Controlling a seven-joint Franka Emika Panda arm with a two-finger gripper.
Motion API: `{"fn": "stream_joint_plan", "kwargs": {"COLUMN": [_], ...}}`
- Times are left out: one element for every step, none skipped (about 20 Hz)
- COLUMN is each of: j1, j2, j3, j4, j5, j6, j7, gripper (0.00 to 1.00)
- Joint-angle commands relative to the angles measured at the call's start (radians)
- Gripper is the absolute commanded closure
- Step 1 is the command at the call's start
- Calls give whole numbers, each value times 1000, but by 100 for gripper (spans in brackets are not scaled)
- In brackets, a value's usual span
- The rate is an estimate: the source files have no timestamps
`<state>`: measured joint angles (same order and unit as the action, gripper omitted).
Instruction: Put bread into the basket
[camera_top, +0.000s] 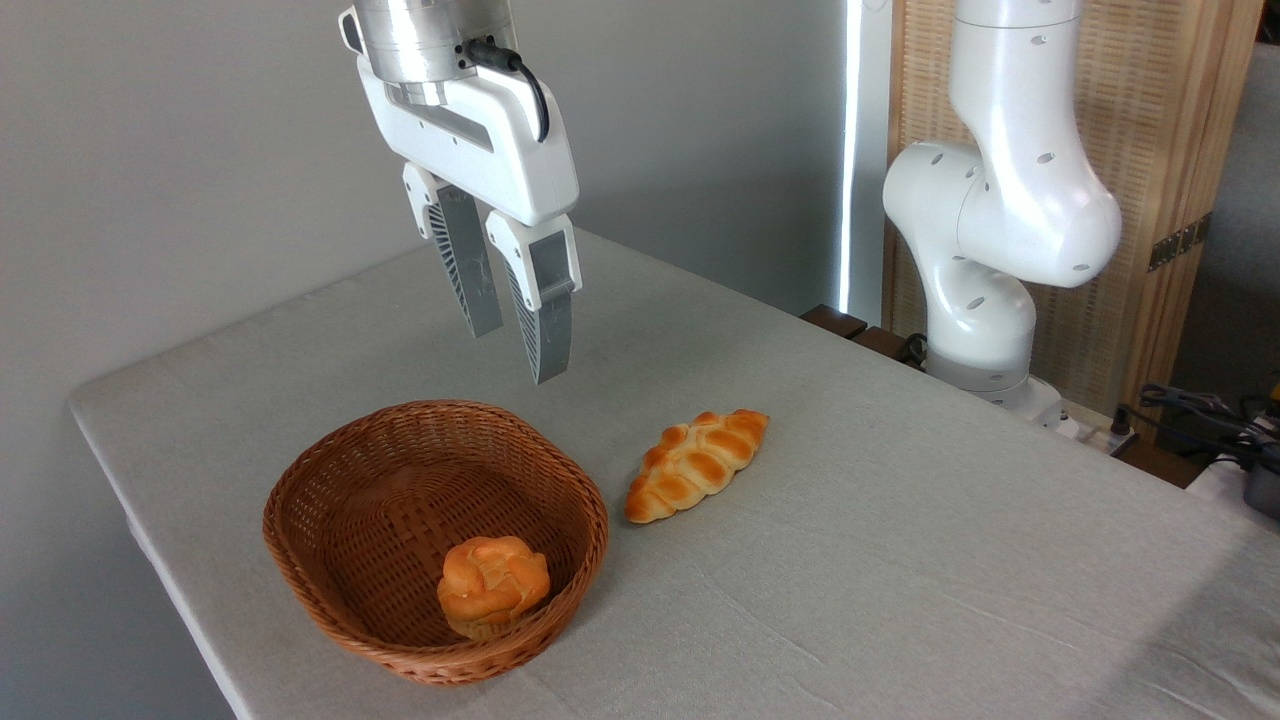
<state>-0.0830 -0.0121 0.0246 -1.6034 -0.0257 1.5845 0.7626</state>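
Small round golden-orange knotted bun (493, 587) lies inside oval reddish-brown wicker basket (330, 470), near front wall. White two-finger gripper (515, 350) hangs above rim, fingers wide apart, empty. You can log placement done; only retreat left.

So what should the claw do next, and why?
Probably just lift up and away. The round bun already sits inside the basket, and the claw hangs open and empty above the basket's far rim. The braided loaf lies on the table beside the basket.
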Motion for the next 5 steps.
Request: {"fn": "stream_joint_plan", "kwargs": {"j1": [2, 2, 2, 2, 3], "j2": [-6, -6, -6, -8, -8], "j3": [6, 6, 8, 9, 9], "j4": [7, 5, 7, 7, 7], "j5": [12, 12, 7, 4, 4], "j6": [-21, -21, -21, -21, -21], "j7": [-8, -8, -9, -12, -8], "gripper": [0, 0, 0, 0, 0]}}
